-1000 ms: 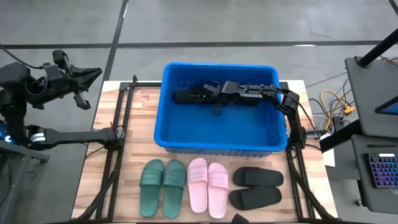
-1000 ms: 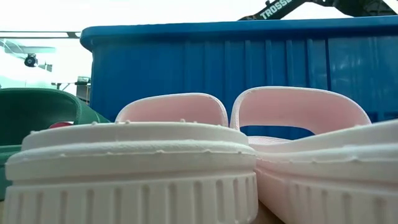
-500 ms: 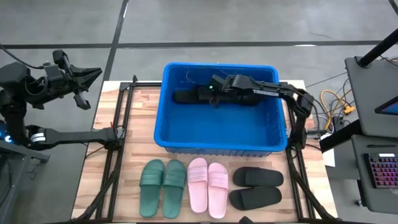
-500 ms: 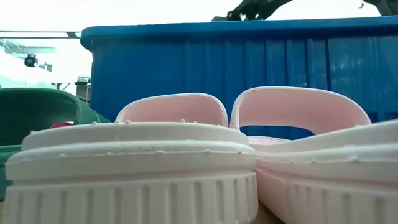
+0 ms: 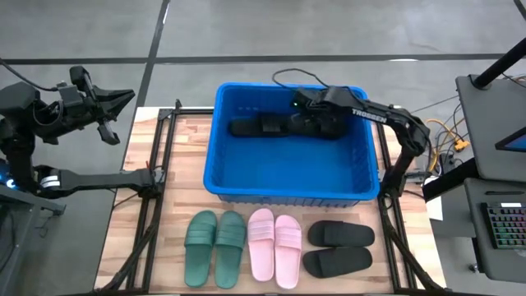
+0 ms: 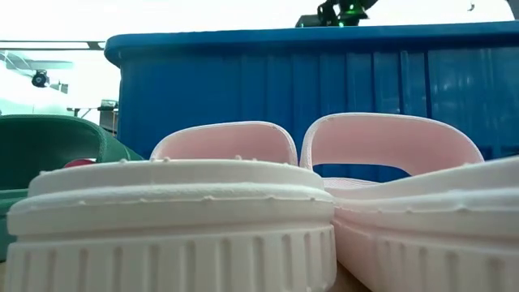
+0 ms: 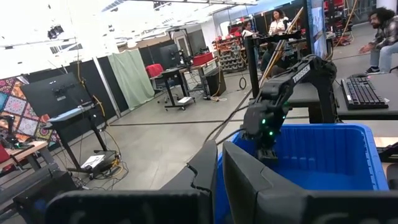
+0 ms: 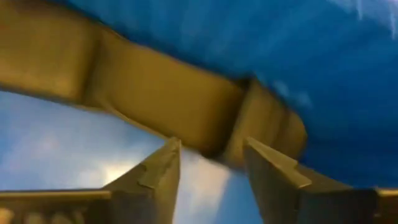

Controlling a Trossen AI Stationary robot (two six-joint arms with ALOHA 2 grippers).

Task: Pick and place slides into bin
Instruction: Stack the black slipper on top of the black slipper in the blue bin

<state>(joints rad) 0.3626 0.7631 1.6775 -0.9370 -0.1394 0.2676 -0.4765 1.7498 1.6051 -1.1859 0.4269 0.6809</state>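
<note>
Item: slides, three pairs on the desk plus black slides in the bin.

Location. A dark green pair (image 5: pixel 215 248), a pink pair (image 5: pixel 274 237) and a black pair (image 5: pixel 338 248) lay in a row along the near edge of the desk, green toward the left corner, black toward the right. The blue bin (image 5: pixel 246 177) stood behind them, across the middle of the desk. Black slides (image 5: pixel 256 127) lay on the bin floor against its far wall; how many could not be told.

Handling (judged). Moulded rubber, light, flexible but shape-holding, not fragile. The wide strap, arched clear of the sole as the low view showed on the pink pair (image 6: pixel 223 134), looked the best hold: one finger under the arch, one over. A pinch across the sole edge would also serve, though smooth rubber might slip.

Right gripper (image 5: pixel 297 100). Positioned over the far part of the bin, just beside the black slides there. Its fingers (image 8: pixel 158 168) stood apart with nothing between them; a strap-like band lay just beyond the tips, not gripped.

Left gripper (image 5: pixel 122 99). Parked well off the desk's far left corner, clear of all slides. Fingers (image 7: pixel 245 177) clenched together, holding nothing.

Remaining (judged): the three pairs on the desk.
</note>
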